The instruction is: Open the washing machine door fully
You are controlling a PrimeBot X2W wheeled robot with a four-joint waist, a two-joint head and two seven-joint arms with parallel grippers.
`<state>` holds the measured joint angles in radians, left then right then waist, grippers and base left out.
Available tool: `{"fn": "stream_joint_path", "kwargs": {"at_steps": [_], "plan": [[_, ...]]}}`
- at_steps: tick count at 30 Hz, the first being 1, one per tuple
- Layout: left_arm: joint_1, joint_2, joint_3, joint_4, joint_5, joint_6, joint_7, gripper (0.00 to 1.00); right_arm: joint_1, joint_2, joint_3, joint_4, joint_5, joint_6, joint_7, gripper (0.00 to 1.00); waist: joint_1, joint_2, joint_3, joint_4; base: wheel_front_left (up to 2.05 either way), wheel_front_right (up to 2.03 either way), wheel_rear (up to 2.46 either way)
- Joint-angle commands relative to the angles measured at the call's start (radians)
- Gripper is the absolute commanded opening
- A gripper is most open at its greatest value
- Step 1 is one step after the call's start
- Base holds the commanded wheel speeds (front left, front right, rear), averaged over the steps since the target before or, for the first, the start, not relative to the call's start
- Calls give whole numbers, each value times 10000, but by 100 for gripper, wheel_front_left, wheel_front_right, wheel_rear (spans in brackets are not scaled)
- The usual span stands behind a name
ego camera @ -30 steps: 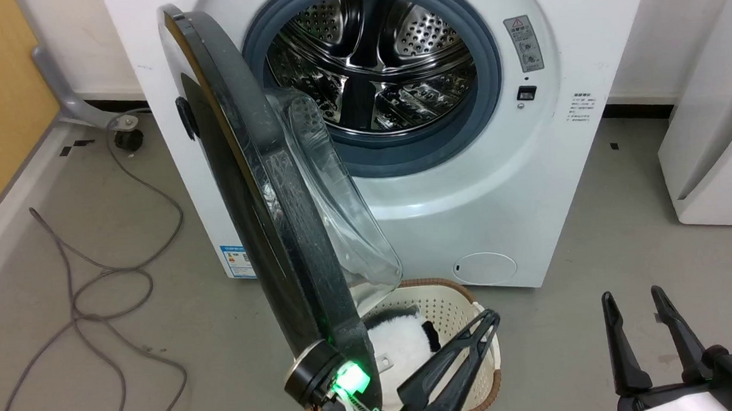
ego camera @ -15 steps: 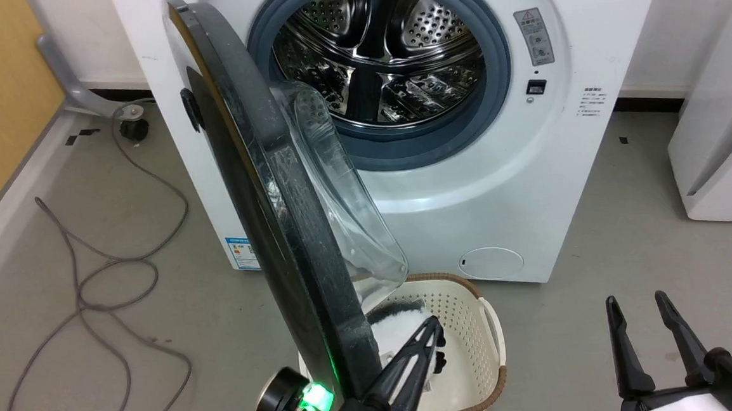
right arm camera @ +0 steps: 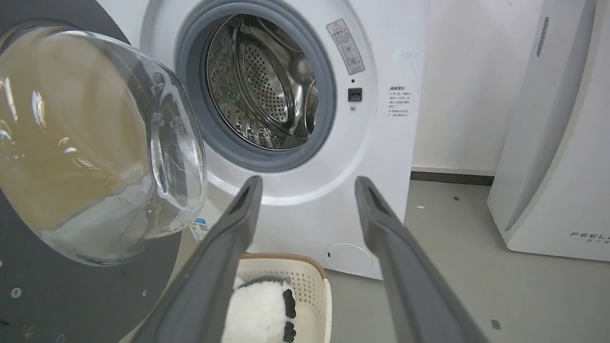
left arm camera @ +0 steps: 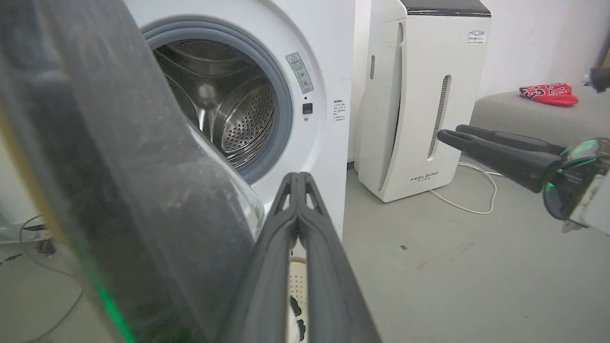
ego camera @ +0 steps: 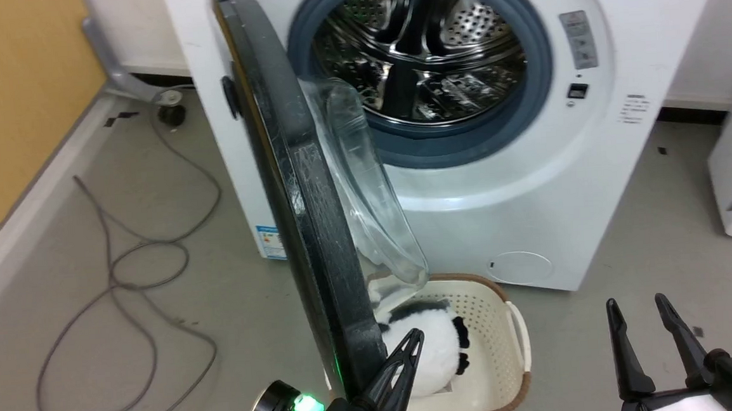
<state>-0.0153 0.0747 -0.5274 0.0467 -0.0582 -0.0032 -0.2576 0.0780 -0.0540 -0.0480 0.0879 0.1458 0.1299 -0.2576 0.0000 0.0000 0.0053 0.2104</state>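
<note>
Washing machine door (ego camera: pixel 305 190) stands swung out from the washing machine (ego camera: pixel 519 209), hinged at the machine's left side. Head cam sees it nearly edge-on, black rim running from top of pic down to bottom centre. Its glass bowl (ego camera: pixel 365 186) bulges to the right, toward the drum (ego camera: pixel 427 55), which sits wide open w/ grey gasket (ego camera: pixel 458 155) all round.

L gripper (ego camera: pixel 415 336) is down at the door's lower rim, on the glass-bowl side. Its fingers are pressed tight together, nothing between them. L wrist cam has the door's dark inner face looming right beside them. Touching or not, can't tell. Green light glows at that wrist.

R gripper (ego camera: pixel 637 306) hangs low at right, well apart from the door, fingers spread w/ a clear gap, empty, tips pointing at the machine's front.

Below the door's edge a cream basket (ego camera: pixel 484 316) sits on the floor in front of the machine, black-and-white plush (ego camera: pixel 438 353) inside. Grey cable (ego camera: pixel 122 277) loops over the floor at left. White FEELBIRD unit (left arm camera: pixel 419 95) stands just right of the machine
</note>
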Motion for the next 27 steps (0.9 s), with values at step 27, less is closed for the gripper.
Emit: {"fn": "stream_joint_path", "kwargs": {"at_steps": [27], "plan": [[210,294,1782,-221,-335,354,-42,0,-295,38,451,182,-310,8,-42,100,0,0,502,3274,0,0,0]]}}
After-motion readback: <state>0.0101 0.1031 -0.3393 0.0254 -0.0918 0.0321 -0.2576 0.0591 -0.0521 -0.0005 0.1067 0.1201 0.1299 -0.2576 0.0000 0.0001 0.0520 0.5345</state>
